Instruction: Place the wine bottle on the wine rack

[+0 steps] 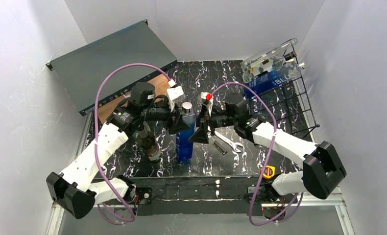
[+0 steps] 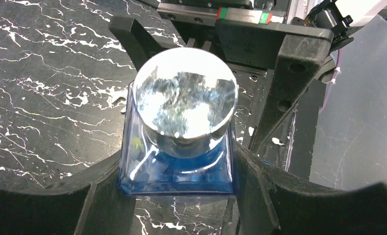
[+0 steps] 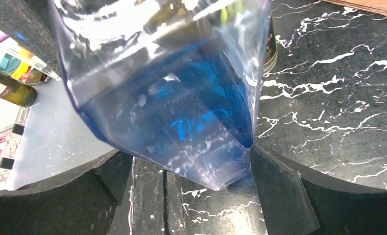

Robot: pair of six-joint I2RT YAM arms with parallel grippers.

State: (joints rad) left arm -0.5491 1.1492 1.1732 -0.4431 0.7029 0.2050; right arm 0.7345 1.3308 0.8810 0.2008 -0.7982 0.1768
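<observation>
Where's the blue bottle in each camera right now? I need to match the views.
Top external: the blue bottle is mid-table, just left of the picture's centre.
Left wrist: seen from above at the centre, under its silver cap.
Right wrist: its blue body fills the upper middle.
Shared landmark: the black white-veined tabletop.
</observation>
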